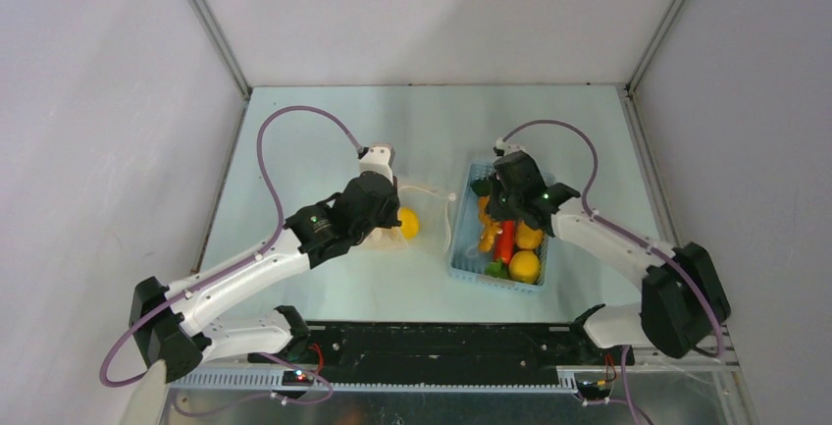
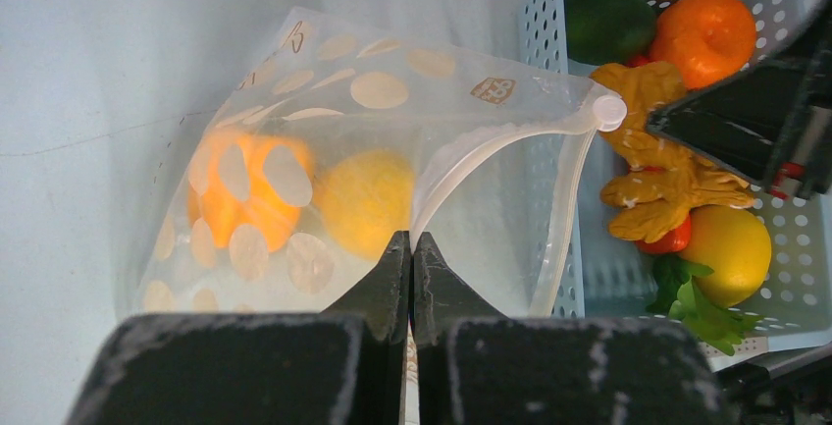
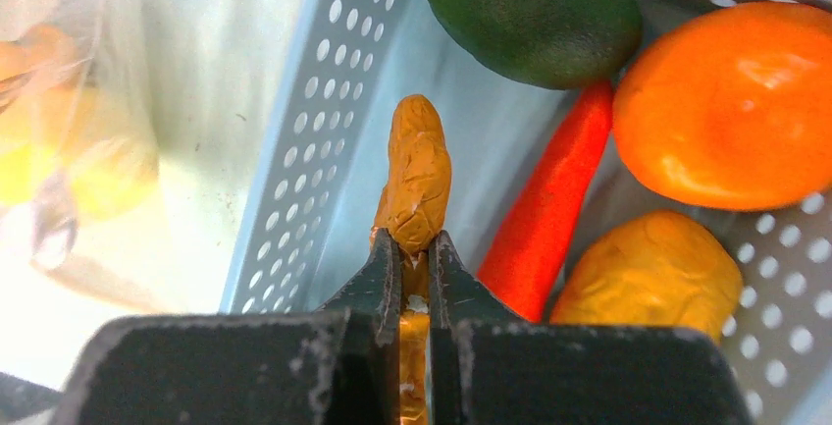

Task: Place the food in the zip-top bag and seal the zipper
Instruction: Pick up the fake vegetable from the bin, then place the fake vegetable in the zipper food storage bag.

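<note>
My left arm point(image 1: 250, 270) runs from its base at the near left corner of the table point(image 1: 324, 131) out toward the middle. The elbow sits low and the wrist point(image 1: 358, 211) is bent down over the surface. The left gripper point(image 2: 410, 246) has its fingers point(image 2: 385, 283) pressed tight together, tips touching, pinching the near edge of the zip-top bag point(image 2: 392, 101).

My right arm point(image 1: 608, 237) comes up from the near right corner, folded sharply at the elbow, with the forearm angling in toward the centre right of the table. The right gripper point(image 3: 414, 248) points downward, its fingers nearly together and clamped on a tan piece of food point(image 3: 420, 165) that sticks out past the tips.
</note>
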Robot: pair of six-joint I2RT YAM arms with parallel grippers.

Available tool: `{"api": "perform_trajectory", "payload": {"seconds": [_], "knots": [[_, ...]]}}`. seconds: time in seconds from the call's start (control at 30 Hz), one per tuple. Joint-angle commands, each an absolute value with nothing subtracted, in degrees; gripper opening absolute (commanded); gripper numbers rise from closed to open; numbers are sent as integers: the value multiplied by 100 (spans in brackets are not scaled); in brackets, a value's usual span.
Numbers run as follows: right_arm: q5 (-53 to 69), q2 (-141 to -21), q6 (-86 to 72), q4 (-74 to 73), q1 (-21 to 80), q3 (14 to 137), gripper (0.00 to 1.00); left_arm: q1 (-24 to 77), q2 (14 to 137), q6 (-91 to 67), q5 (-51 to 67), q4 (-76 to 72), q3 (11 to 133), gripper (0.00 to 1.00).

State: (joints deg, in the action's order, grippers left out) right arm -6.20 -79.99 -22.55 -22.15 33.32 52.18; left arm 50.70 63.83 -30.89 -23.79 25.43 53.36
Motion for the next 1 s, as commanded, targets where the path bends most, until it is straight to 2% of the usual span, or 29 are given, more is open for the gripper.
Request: {"api": "perform_trajectory", "payload": {"seconds": [0.0, 0.2, 0.43, 0.7, 0.97], "knots": [[-1004, -7232, -2460, -2464, 3421, 5060, 0, 5050, 6291, -2975, -2398, 2459, 5469, 0], [-841, -6071, -2478, -2417, 3539, 4925, 0, 5050, 6306, -2988, -2337, 2423, 5467, 0], [824, -5231, -2280, -1197, 3688, 4415, 0, 5047, 6326, -2988, -2312, 2417, 5469, 0], [1256, -6107, -1973, -151, 4531, 4484, 0, 5045, 6345, -2975, -2137, 2389, 5459, 0], [779, -7162, -2055, -161, 4695, 5188, 0, 5051, 6322, -2874, -1853, 2317, 5413, 0]]}}
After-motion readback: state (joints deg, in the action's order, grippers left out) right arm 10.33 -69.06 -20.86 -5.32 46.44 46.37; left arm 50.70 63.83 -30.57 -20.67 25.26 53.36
